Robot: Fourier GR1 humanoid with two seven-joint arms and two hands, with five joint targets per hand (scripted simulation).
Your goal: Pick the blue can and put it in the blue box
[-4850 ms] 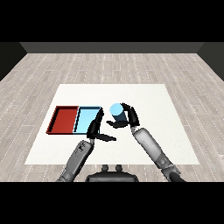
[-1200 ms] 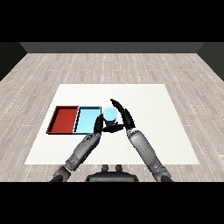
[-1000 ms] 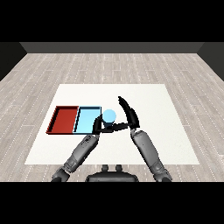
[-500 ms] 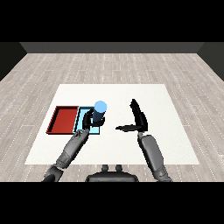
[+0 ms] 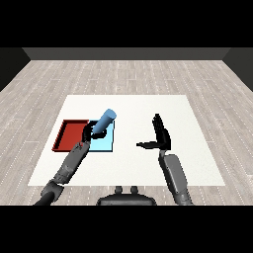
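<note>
The blue can (image 5: 104, 121) is tilted, its top leaning right, held over the light blue tray (image 5: 108, 143). My left hand (image 5: 89, 132) is curled round the can's lower end, above the tray's left part. My right hand (image 5: 159, 138) stands apart to the right over the white table, fingers straight up and thumb pointing left, holding nothing.
The red tray (image 5: 72, 137) lies directly left of the light blue tray, touching it. The white table (image 5: 197, 158) stretches wide to the right and front of both trays.
The can passed from my right hand to my left hand. The left hand carried it left over the light blue tray and tilted it. The right hand opened and drew back right.
</note>
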